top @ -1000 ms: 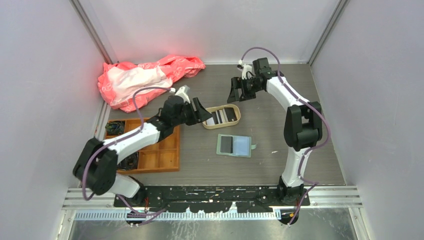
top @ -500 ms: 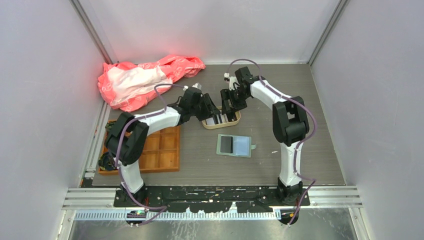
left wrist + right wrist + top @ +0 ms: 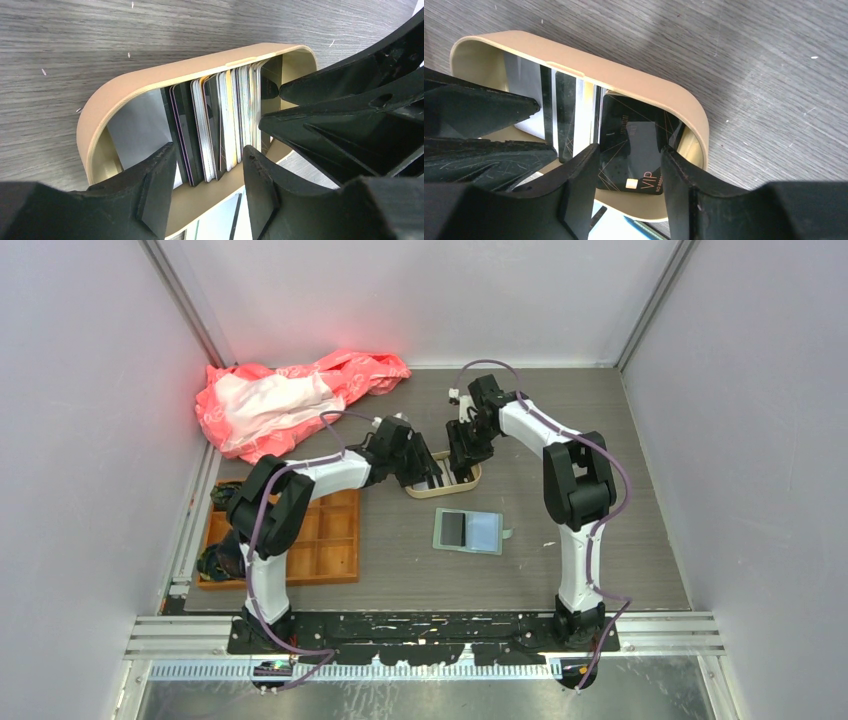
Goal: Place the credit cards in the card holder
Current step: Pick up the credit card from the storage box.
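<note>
credit cards stood on edge in a packed row inside the beige round-cornered tray, mid-frame in the top view. row was mixed: dark ones, white ones, a yellowish one. one black card w/ gold lines and "vip" print leaned tilted at the tray's rounded end, lower centre of the r wrist view.

left fingers reached down into the tray, one on each side of the row, so most of the stack sat btwn them. they stood apart, but couldn't tell if they pressed on the cards or just flanked them.

right fingers came in from the opposite end of the same tray, straddling the black vip card. gap btwn them was about the card's width. contact wasn't clear, so couldn't tell grasp vs. released.

both arms' tips pointed toward each other, close together over the tray.

card holder lay open and flat on the counter, just below and right of the tray in the top view, apart from it, dark pocket on its left half, pale blue on its right. neither arm touched it.

orange compartment tray sat at left of frame, w/ the l arm over part of it. pink-and-white crumpled cloth lay upper left.
</note>
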Controlling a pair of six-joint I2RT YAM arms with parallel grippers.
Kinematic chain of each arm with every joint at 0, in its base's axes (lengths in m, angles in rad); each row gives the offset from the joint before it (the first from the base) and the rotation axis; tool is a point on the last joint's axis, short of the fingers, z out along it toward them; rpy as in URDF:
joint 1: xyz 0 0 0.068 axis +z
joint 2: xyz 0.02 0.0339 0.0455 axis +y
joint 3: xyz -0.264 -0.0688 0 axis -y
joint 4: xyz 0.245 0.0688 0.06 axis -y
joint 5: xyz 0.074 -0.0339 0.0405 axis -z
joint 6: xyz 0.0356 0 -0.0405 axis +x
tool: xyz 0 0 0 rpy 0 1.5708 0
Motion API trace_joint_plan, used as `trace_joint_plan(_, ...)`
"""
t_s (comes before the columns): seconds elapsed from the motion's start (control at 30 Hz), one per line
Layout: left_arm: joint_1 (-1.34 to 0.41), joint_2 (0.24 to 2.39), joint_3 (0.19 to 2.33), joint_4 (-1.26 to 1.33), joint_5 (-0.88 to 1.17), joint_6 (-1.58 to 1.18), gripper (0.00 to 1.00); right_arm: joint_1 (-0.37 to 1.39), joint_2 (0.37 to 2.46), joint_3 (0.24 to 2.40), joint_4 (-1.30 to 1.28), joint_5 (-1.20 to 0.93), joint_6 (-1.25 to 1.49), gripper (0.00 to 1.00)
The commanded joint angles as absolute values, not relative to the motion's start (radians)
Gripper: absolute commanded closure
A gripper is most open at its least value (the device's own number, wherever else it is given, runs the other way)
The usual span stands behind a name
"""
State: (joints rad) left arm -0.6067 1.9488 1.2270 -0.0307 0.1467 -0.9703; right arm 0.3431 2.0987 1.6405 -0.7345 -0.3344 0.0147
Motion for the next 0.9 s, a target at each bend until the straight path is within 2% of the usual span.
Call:
trace_joint_plan(0.0, -0.609, 1.958, 1.266, -0.044, 0.146, -0.976, 0.48, 0.339, 2.092, 1.648, -0.729, -0.33, 0.012, 0.49)
trace_joint_plan(0.2, -0.61, 1.986, 1.28, -0.009, 0.198, -0.999, 0.49, 0.333, 2.083, 1.645, -0.726, -0.356, 0.025, 0.5)
trace_joint_plan(0.67, -0.61, 1.979, 1.206, 0.329, 0.283, -1.091, 0.65, 0.294, 2.046, 1.621, -0.7, -0.465, 0.07, 0.51)
trace_joint_plan(0.87, -0.61, 2.011, 1.211, 0.402, 0.318, -1.114, 0.67, 0.271, 2.028, 1.608, -0.678, -0.517, 0.103, 0.51)
